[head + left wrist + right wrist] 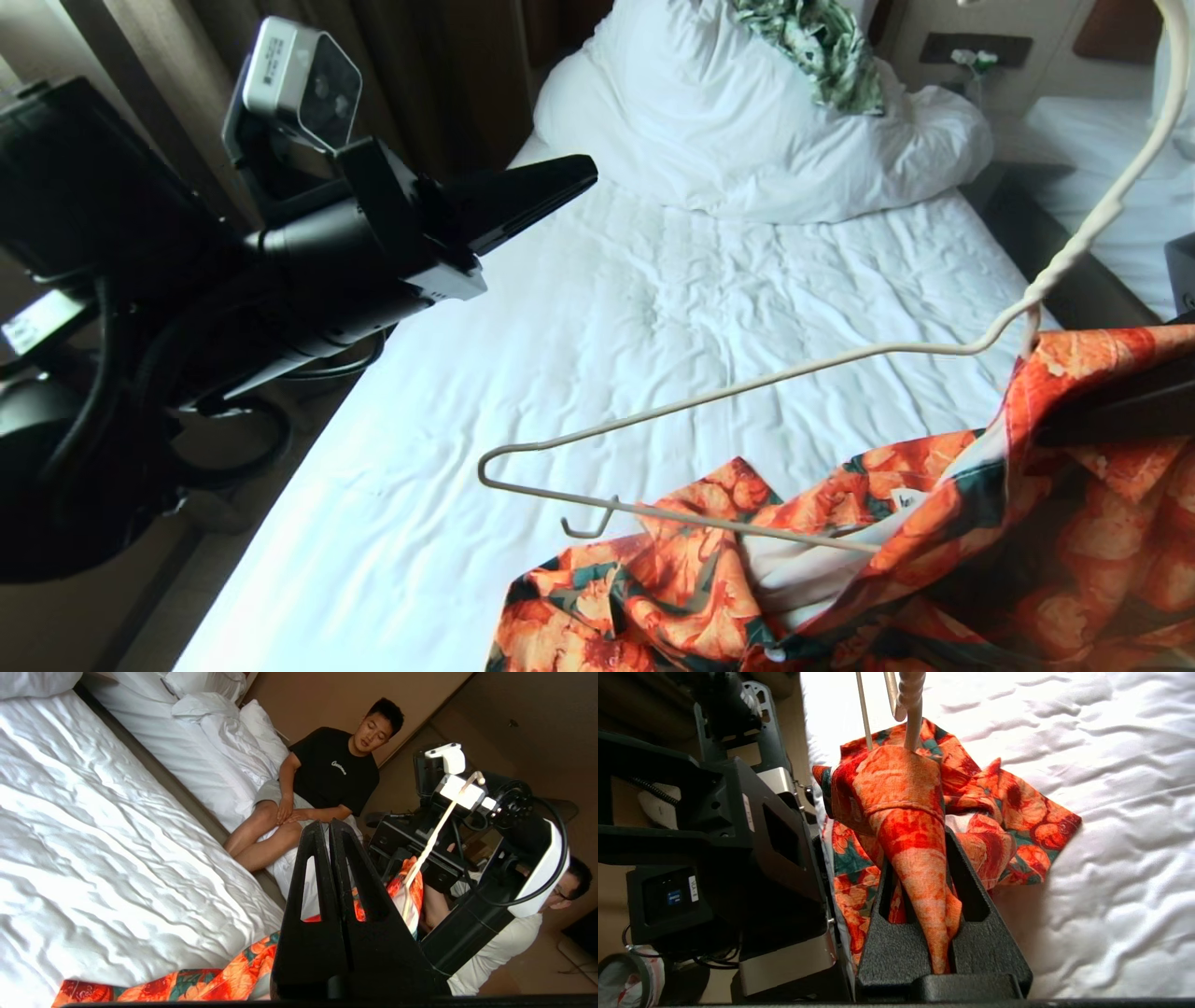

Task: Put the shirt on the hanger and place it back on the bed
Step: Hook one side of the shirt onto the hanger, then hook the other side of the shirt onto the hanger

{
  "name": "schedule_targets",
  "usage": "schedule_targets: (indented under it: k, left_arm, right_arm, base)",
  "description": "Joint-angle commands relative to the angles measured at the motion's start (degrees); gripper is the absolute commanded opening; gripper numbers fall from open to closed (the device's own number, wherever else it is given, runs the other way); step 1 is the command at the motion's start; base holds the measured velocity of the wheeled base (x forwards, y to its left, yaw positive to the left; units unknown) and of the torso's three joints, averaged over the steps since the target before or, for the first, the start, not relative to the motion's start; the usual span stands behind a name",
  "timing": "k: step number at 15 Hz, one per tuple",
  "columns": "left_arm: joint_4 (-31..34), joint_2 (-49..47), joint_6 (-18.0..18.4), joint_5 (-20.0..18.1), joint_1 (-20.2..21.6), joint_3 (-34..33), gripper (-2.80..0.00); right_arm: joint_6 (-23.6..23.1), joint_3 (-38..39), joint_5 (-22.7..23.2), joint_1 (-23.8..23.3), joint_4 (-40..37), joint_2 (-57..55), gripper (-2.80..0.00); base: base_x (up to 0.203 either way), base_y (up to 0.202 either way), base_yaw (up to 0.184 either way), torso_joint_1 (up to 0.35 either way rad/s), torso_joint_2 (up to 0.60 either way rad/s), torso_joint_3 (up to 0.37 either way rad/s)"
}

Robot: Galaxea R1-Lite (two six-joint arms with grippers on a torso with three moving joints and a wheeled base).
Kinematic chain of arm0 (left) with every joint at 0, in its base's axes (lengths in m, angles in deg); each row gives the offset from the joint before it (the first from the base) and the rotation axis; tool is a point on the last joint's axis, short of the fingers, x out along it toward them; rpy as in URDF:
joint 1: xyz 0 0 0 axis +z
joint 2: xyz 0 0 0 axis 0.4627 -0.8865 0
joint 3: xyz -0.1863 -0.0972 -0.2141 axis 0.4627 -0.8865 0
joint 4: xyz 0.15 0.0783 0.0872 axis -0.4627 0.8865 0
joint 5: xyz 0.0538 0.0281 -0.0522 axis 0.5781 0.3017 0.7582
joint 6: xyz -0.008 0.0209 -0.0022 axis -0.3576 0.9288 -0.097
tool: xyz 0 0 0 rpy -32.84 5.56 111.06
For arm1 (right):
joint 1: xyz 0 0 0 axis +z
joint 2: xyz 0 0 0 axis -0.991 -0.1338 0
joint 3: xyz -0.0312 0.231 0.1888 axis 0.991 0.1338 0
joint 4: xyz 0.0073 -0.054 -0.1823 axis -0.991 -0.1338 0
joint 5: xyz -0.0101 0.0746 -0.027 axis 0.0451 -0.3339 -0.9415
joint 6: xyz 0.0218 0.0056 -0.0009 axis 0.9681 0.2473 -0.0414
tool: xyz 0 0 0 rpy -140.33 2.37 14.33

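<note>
The right gripper [924,868] was seen with its jaws pinched on a fold of the orange-flowered, dark green short-sleeved shirt [934,551], which was bunched at the near edge of the white-sheeted bed [653,308]. The thin cream-white wire hanger [709,397] was held tilted, one end tucked inside the shirt. The left gripper [579,177] was raised above the bed's left side, jaws pressed together, empty.

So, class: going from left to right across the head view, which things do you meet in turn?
Left gripper, shut and empty, raised over the bed's left edge → the hanger's free end → the shirt, bunched where the right gripper clamps it at the right edge.
</note>
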Motion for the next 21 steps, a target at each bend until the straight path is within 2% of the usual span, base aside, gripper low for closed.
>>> schedule_targets:
  k: [1, 4, 7, 9, 12, 15, 19, 21]
  left_arm:
    - [-0.35, -2.12, -0.25, -0.15, 0.39, 0.51, -2.8]
    - [-0.29, -2.99, -0.28, -0.16, 4.01, 2.22, -2.8]
    - [-0.26, -4.54, -0.33, -0.23, 8.23, 4.26, -2.8]
    - [-0.26, -5.51, -0.34, -0.31, 11.38, 5.78, -2.8]
    - [-0.26, -7.11, -0.33, -0.32, 16.46, 7.99, -2.8]
    - [-0.26, -8.35, -0.38, -0.39, 22.34, 10.55, -2.8]
    - [-0.35, -8.41, -0.42, -0.5, 23.4, 10.92, -2.8]
    - [-0.35, -8.41, -0.42, -0.49, 23.41, 11.01, -2.8]
  right_arm:
    - [-0.2, 1.54, 0.15, -2.35, 1.26, 0.43, -2.8]
    - [0.74, 3.24, 0.61, -2.51, 11.2, -3.11, -2.8]
    - [3.3, 1.11, 0.84, 0.77, 19.32, -7.4, -2.8]
    - [5.72, -4.56, 1.02, 1.29, 21.21, -10.22, -2.8]
    - [12.16, -13.63, 4.01, 2.03, 24.79, -15.14, -2.8]
    - [16.37, -18.12, 4.35, 4.4, 31.07, -18.74, -2.8]
    - [24.63, -18.39, 3.51, 8.65, 49.89, -22.16, -2.8]
    - [25.25, -18.47, 1.67, 11.25, 51.52, -22.35, -2.8]
  base:
    - [0.0, 0.0, 0.0, 0.0, 0.0, 0.0]
    - [0.0, 0.0, 0.0, 0.0, 0.0, 0.0]
    - [0.0, 0.0, 0.0, 0.0, 0.0, 0.0]
    - [0.0, 0.0, 0.0, 0.0, 0.0, 0.0]
    - [0.0, 0.0, 0.0, 0.0, 0.0, 0.0]
    - [0.0, 0.0, 0.0, 0.0, 0.0, 0.0]
    - [0.0, 0.0, 0.0, 0.0, 0.0, 0.0]
    - [0.0, 0.0, 0.0, 0.0, 0.0, 0.0]
